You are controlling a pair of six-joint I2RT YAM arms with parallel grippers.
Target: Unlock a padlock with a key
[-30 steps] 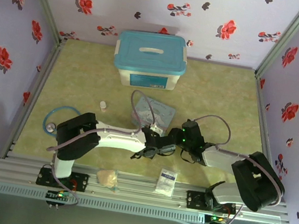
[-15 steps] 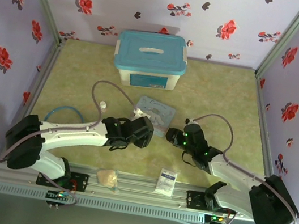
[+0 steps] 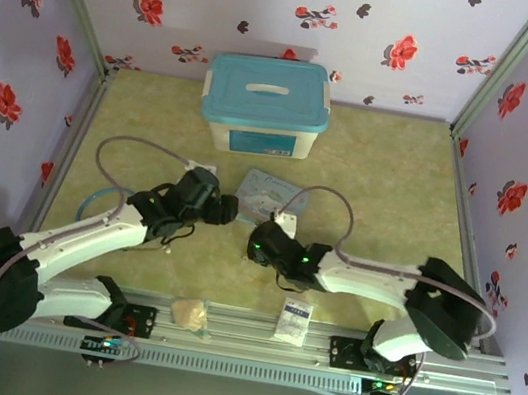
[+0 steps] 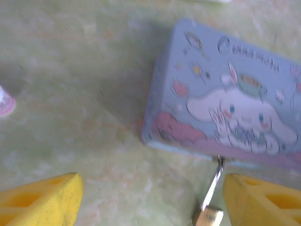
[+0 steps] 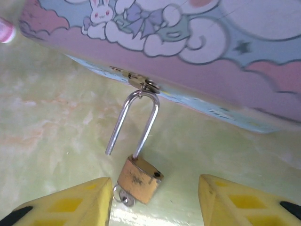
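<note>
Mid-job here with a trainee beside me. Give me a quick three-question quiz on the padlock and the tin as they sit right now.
1. True or false: one leg of the shackle is free of the brass body of the padlock.
2. The shackle is hooked through: A) the blue box's handle, B) the clasp on the cartoon tin, C) a loop of tubing.
3. Is the right gripper clamped on the padlock?

Key: 1 true. 2 B. 3 No. Its jaws are open, one on either side of the padlock, and not closed on it.
</note>
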